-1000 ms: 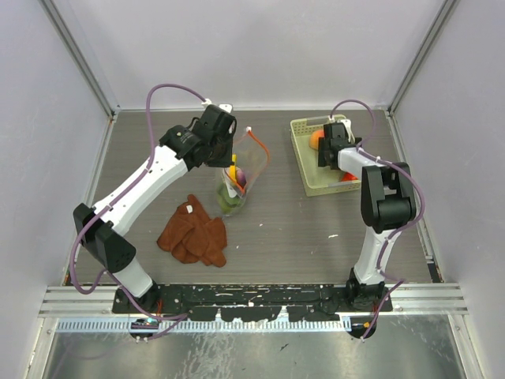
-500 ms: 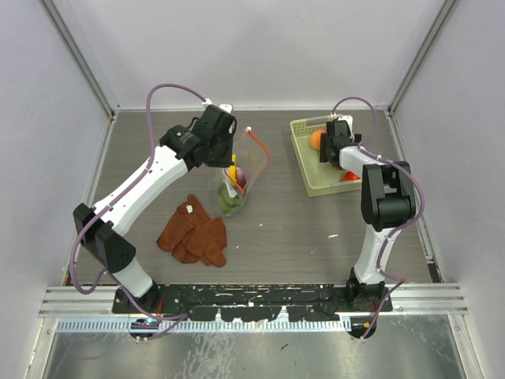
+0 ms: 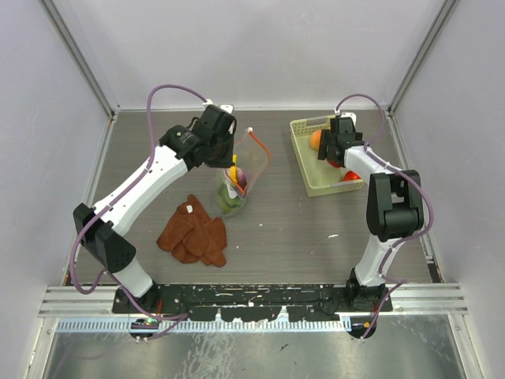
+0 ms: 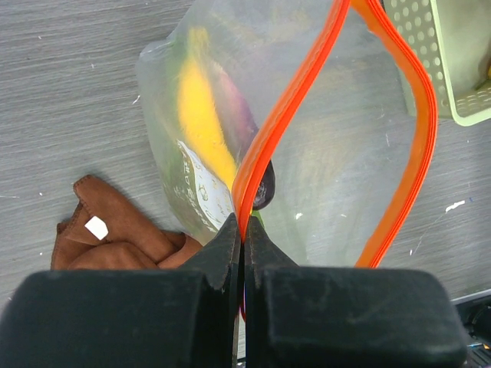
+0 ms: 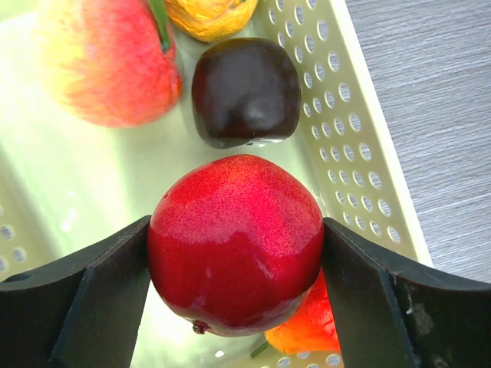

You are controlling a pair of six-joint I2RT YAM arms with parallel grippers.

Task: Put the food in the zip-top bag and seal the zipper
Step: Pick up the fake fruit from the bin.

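Observation:
The clear zip-top bag (image 3: 239, 183) stands mid-table with a yellow banana (image 4: 201, 115), a dark purple piece (image 4: 263, 195) and green leaves inside. Its orange-red zipper (image 4: 295, 100) gapes open in a loop. My left gripper (image 4: 243, 230) is shut on the near zipper strip and holds the mouth up; it also shows in the top view (image 3: 225, 151). My right gripper (image 5: 235, 253) is shut on the red apple (image 5: 234, 230) inside the pale green basket (image 5: 360, 153). A peach (image 5: 107, 61), a dark round piece (image 5: 245, 92) and an orange-yellow piece (image 5: 211, 15) lie beyond it.
The basket (image 3: 304, 170) sits at the back right. A rust-brown cloth (image 3: 195, 233) lies crumpled left of the bag, toward the front. An orange piece (image 5: 307, 326) lies under the apple. Frame posts and walls ring the table.
My right wrist has shifted slightly toward the far side of the basket. The left arm and the bag have not moved.

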